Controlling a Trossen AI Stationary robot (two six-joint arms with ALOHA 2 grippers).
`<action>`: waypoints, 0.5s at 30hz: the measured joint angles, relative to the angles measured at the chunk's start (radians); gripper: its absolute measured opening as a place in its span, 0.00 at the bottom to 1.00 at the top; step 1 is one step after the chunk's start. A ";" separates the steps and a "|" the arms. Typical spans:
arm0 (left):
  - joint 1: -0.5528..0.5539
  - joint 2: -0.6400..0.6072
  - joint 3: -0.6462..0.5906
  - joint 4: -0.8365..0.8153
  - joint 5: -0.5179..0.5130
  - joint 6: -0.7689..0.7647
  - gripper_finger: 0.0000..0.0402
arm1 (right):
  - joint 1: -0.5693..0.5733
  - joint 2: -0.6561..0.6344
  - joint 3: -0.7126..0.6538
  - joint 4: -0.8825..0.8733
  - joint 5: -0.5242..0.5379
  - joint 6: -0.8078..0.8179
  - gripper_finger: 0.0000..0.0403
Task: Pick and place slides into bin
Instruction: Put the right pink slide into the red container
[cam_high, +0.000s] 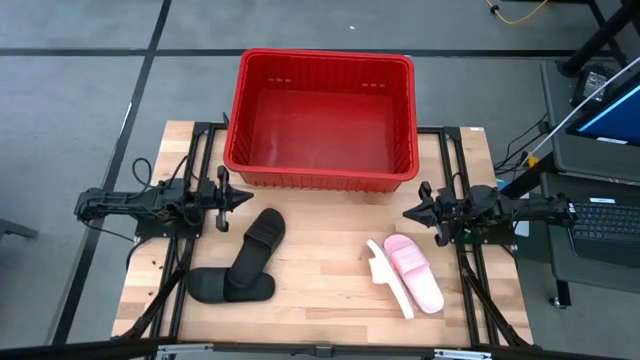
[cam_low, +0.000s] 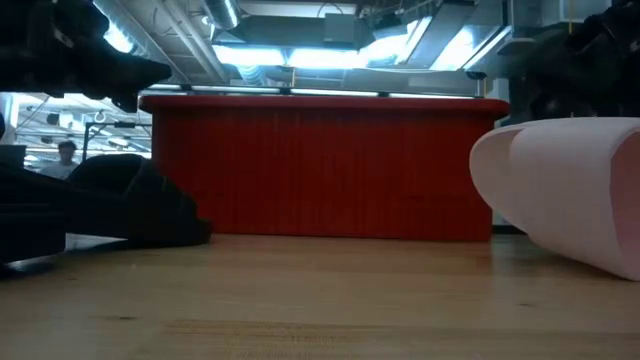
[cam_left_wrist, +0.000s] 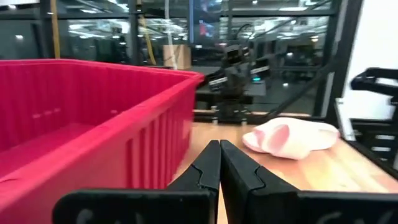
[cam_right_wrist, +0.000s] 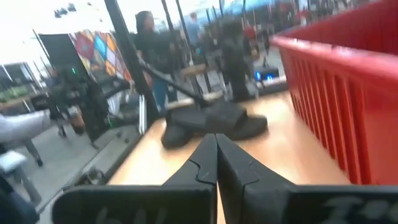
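Slides lie on the wooden table, none in the bin. Seen from overhead, with twelve o'clock at the table's far edge, the black pair sits at about eight o'clock from the table's centre: one slide lies slanted, its near end resting over the other, which lies crosswise nearer the front edge. The pink pair sits at about four o'clock; one slide lies sole down, the other stands on its edge against the first one's inner side, the two touching.

Bin: a red slotted basket at twelve o'clock, overhanging the table's far edge, with nothing visible inside it.

Left pincer: at nine o'clock, just in front of the bin's near left corner and above the black pair, pointing toward three o'clock. Its wrist view shows the two fingers pressed together with nothing between them.

Right pincer: at three o'clock, just in front of the bin's near right corner, pointing toward nine o'clock. Its fingers likewise meet, empty.

Level view: the bin wall fills the middle ground, a pink slide looms at right, black slides at left.
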 joint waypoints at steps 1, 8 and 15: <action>0.000 0.009 0.009 -0.003 -0.001 -0.001 0.00 | 0.000 0.000 0.000 0.040 -0.002 0.000 0.01; -0.001 0.096 0.152 0.001 -0.006 0.067 0.00 | 0.000 0.010 0.085 0.125 -0.006 -0.060 0.00; -0.001 0.276 0.317 -0.001 0.005 0.141 0.00 | 0.000 0.163 0.304 -0.090 -0.006 -0.085 0.00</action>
